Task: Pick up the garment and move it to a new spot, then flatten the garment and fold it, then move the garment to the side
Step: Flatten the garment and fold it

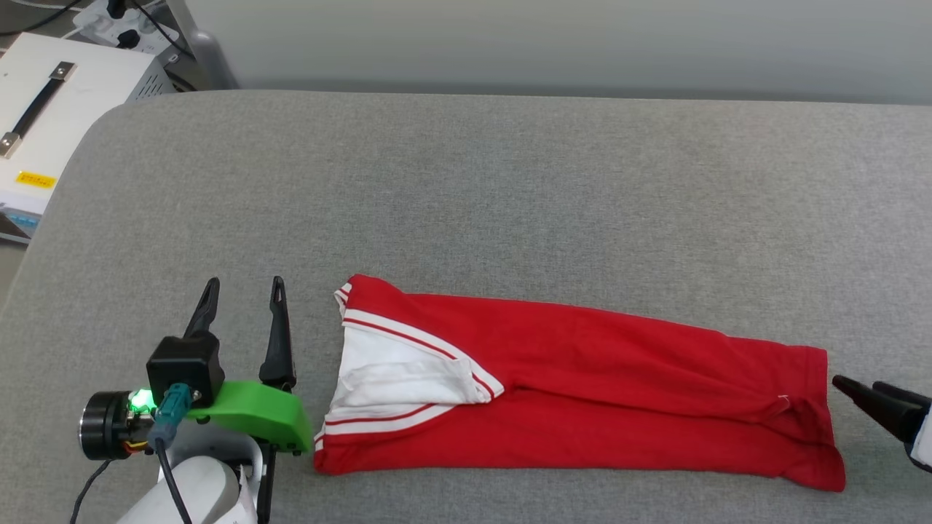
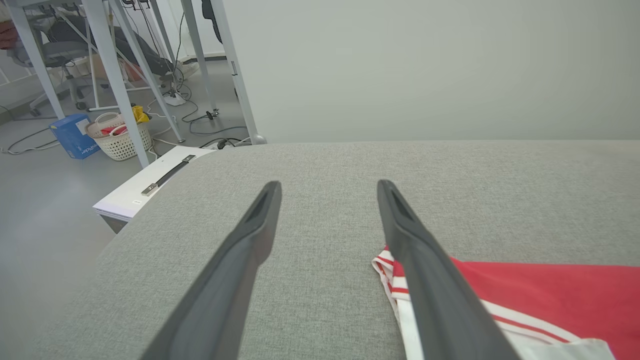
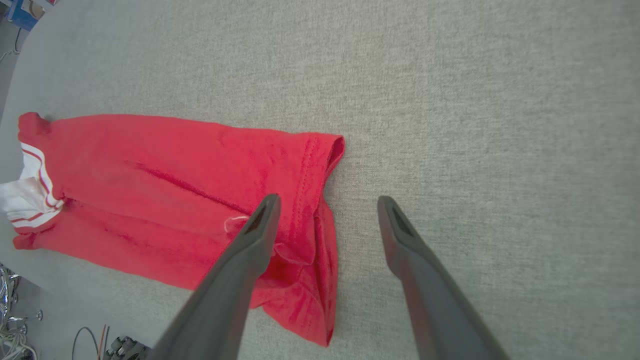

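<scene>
Garment: the red jersey T-shirt (image 1: 582, 378) with white sleeves and red-white striped trim lies folded lengthwise into a long strip on the grey woven padded surface (image 1: 510, 182), near its front edge.
Left side: the left gripper (image 1: 245, 280) is spread and empty, just beside the sleeve end.
Right side: the right gripper (image 3: 327, 200) is spread and empty at the hem end, one finger over cloth, the other over bare surface.
Hem risk: the layers are rumpled there, so a pinch that catches only the top layer would likely peel the strip open.
Sleeve risk: the white sleeve sits loosely in the fold and may slip out on lifting.
</scene>
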Tool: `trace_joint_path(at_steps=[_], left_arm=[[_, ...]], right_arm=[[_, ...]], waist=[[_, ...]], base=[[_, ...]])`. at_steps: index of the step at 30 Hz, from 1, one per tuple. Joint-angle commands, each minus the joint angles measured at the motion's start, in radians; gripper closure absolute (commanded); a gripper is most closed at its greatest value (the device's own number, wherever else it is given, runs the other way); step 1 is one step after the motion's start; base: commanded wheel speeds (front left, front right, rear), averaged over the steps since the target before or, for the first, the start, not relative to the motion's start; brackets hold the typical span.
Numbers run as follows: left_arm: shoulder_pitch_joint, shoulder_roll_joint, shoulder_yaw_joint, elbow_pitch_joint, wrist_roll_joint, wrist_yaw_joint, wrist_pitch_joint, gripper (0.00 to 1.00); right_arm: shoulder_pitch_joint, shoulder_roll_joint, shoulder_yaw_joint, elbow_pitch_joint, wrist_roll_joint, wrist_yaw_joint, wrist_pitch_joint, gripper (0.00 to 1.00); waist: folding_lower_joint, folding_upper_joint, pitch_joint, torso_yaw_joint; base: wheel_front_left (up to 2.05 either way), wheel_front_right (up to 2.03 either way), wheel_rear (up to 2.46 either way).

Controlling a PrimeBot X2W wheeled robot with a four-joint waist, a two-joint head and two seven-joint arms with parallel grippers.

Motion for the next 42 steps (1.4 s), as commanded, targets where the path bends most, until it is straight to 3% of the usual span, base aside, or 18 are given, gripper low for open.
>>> trace_joint_path(at_steps=[1, 11, 16, 17, 18, 19, 29, 37, 42], left_arm=[[0.032, -0.027, 0.035, 0.001, 0.045, -0.01, -0.005, 0.0], [0.154, -0.219, 0.235, 0.029, 0.277, -0.112, -0.006, 0.0], [0.188, -0.303, 0.314, 0.06, 0.354, -0.181, -0.006, 0.0], [0.194, -0.319, 0.328, 0.066, 0.37, -0.195, -0.006, 0.0], [0.197, -0.331, 0.339, 0.071, 0.382, -0.205, -0.006, 0.0], [0.201, -0.344, 0.353, 0.074, 0.398, -0.217, -0.006, 0.0], [0.229, -0.412, 0.422, 0.102, 0.511, -0.316, -0.006, 0.0], [0.252, -0.441, 0.461, 0.111, 0.552, -0.372, -0.006, 0.0], [0.275, -0.455, 0.48, 0.117, 0.573, -0.396, -0.006, 0.0]], right_arm=[[-0.01, 0.02, 0.008, 0.018, -0.006, -0.001, 0.014, 0.0], [-0.043, 0.147, 0.086, 0.121, -0.034, -0.001, 0.055, 0.0], [-0.058, 0.178, 0.124, 0.142, -0.047, -0.001, 0.047, 0.0], [-0.06, 0.178, 0.133, 0.146, -0.049, -0.001, 0.044, 0.34], [-0.062, 0.174, 0.139, 0.149, -0.053, -0.001, 0.039, 0.75], [-0.065, 0.171, 0.143, 0.154, -0.056, -0.001, 0.029, 1.0], [-0.072, 0.1, 0.093, 0.199, -0.025, -0.001, -0.066, 1.0], [-0.026, -0.029, 0.05, 0.227, -0.032, -0.001, -0.076, 1.0], [0.002, -0.057, 0.05, 0.181, -0.02, -0.001, -0.05, 1.0]], waist=[[0.0001, -0.0001, 0.016, 0.017], [0.0001, -0.0001, 0.035, 0.05], [0.0001, -0.0001, 0.034, 0.053], [0.0001, -0.0001, 0.032, 0.053], [0.0001, -0.0001, 0.03, 0.053], [0.0001, -0.0001, 0.027, 0.054], [0.0001, -0.0001, -0.015, 0.046], [0.0001, -0.0001, -0.042, 0.039], [0.0001, -0.0001, -0.065, 0.035]], base=[[0.0, 0.0, 0.0], [0.0, 0.0, 0.0], [0.0, 0.0, 0.0], [0.0, 0.0, 0.0], [0.0, 0.0, 0.0], [0.0, 0.0, 0.0], [0.0, 0.0, 0.0], [0.0, 0.0, 0.0], [0.0, 0.0, 0.0]])
